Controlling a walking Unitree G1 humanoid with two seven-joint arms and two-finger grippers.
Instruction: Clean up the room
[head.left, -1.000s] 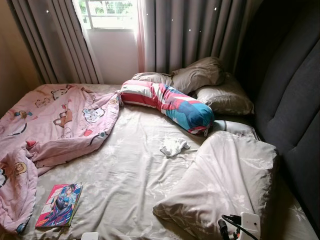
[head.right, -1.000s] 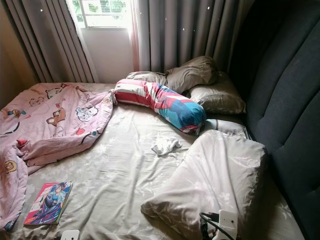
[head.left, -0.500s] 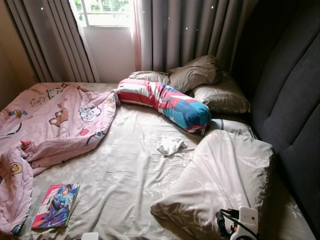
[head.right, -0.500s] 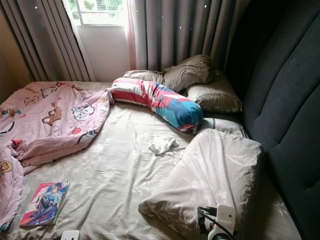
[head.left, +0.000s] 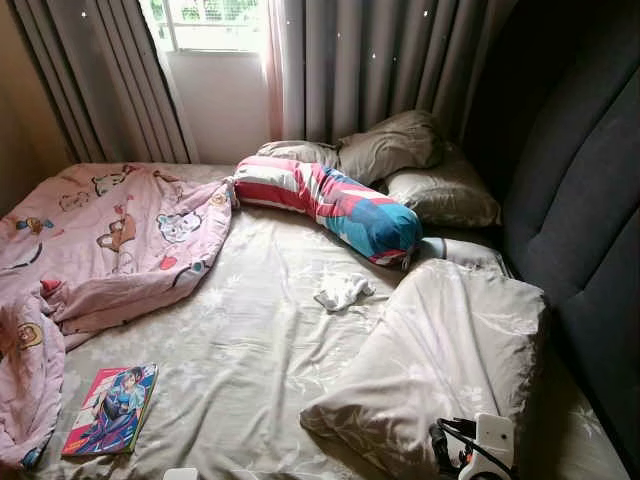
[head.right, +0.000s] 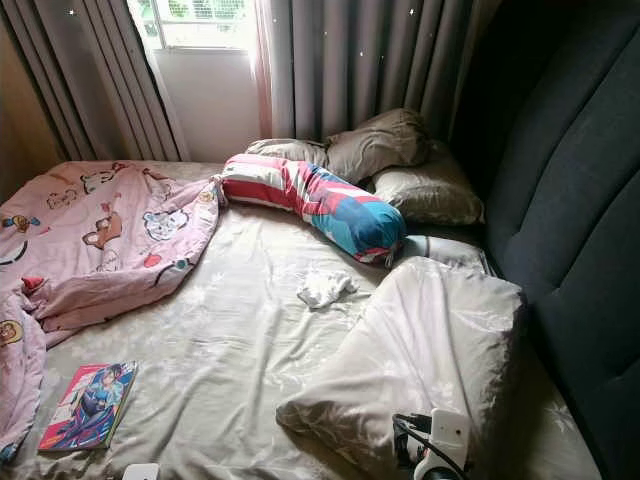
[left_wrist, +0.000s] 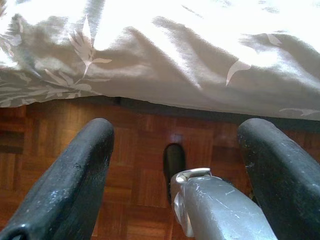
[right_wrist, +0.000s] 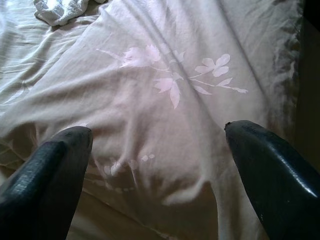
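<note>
Since a second ago the whole scene has shifted slightly, so the camera moved; nothing on the wide bed with its beige leaf-print sheet (head.left: 250, 350) has changed place. On the bed's left lies the rumpled pink cartoon blanket (head.left: 90, 250); at right the big beige pillow (head.left: 440, 350). Over that pillow hangs the right gripper (right_wrist: 160, 165), fingers spread wide, holding nothing. The left gripper (left_wrist: 175, 165), equally splayed and empty, hangs above wooden floor (left_wrist: 140, 150) beside the bed's edge. The striped bolster (head.left: 330, 205) lies near the bed's head, the colourful comic book (head.left: 110, 408) near its foot, the crumpled white cloth (head.left: 343, 291) mid-bed.

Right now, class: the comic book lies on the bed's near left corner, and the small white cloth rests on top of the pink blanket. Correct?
Not quite. The white cloth rests on the bare grey sheet mid-bed, apart from the pink blanket, as the left eye view shows. The comic book does lie at the near left corner.
</note>
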